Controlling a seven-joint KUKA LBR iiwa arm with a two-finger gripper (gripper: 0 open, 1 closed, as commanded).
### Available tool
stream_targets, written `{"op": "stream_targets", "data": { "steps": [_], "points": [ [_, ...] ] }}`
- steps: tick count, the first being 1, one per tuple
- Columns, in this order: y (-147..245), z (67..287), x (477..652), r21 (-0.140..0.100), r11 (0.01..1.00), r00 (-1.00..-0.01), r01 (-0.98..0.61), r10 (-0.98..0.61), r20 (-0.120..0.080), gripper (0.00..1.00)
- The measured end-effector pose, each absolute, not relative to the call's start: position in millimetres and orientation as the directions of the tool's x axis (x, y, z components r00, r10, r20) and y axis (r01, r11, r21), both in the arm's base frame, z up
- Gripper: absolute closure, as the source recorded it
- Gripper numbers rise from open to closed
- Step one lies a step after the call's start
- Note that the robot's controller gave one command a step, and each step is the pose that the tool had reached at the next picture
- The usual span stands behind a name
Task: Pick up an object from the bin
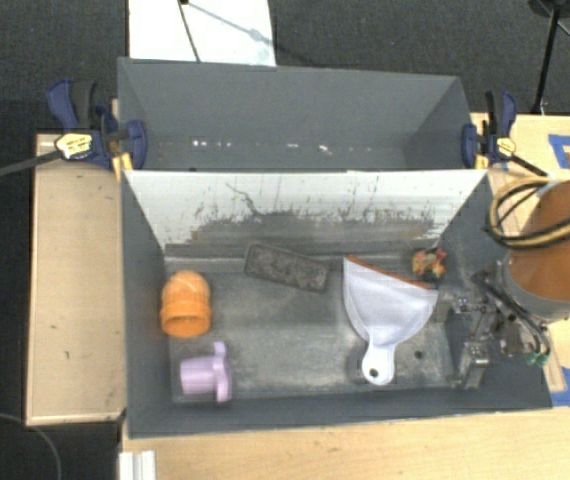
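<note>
Gripper (471,340), its opening impossible to tell, hangs at the right wall of the bin (285,346) and should centre squarely over the nearby white scoop (385,313).

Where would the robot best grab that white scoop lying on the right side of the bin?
Probably by the narrow handle of the white scoop, coming straight down from above and closing across the handle's width. The scoop lies flat, its handle pointing toward the near wall of the bin, with bare floor on both sides. The wide bowl looks too broad to pinch securely.
</note>
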State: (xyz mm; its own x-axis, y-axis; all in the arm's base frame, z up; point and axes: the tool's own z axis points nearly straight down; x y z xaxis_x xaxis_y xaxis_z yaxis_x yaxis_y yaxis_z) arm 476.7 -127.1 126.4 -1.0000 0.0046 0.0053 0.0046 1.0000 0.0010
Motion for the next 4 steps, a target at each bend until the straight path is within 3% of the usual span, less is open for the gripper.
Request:
{"op": "stream_targets", "data": {
  "steps": [1, 2, 3, 4],
  "points": [
    [-127, 131, 478.8, 0.000, 1.000, -1.000, 0.000, 0.000, -0.002, 0.00],
    [-123, 92, 482.1, -0.001, 0.998, -0.998, -0.062, -0.062, -0.005, 0.00],
    [-112, 73, 485.6, -0.002, 0.978, -0.978, -0.208, -0.208, -0.004, 1.00],
    [-112, 74, 486.1, -0.002, 0.978, -0.978, -0.211, -0.211, -0.006, 0.00]
  ]
}}
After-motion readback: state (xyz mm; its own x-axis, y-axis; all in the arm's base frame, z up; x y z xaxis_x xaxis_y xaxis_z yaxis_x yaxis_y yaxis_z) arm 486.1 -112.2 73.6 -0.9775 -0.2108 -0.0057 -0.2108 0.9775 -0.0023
